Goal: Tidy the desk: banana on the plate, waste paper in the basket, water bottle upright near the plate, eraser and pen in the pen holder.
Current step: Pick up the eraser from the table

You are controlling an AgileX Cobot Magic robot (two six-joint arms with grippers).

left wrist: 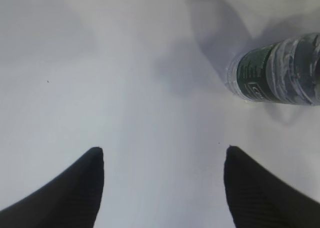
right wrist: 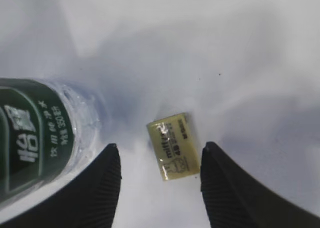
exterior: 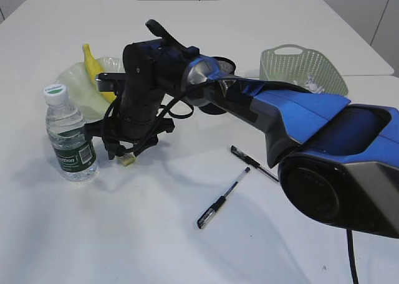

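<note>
My right gripper (exterior: 124,154) (right wrist: 160,146) reaches across to the left and hangs open just over the table. A small yellow eraser (right wrist: 173,146) (exterior: 128,160) lies flat between its fingertips, nearer the right one, touching neither. The water bottle (exterior: 69,136) (right wrist: 35,133) (left wrist: 277,70) stands upright right beside it, near the pale green plate (exterior: 73,82). The banana (exterior: 93,66) lies on that plate. Two black pens (exterior: 254,163) (exterior: 223,198) lie on the table. The black mesh pen holder (exterior: 225,64) shows partly behind the arm. My left gripper (left wrist: 164,149) is open over bare table.
A pale green basket (exterior: 302,67) stands at the back right with a scrap of waste paper (exterior: 310,83) in it. The right arm's blue body spans the middle of the table, above the pens. The left arm does not show in the exterior view.
</note>
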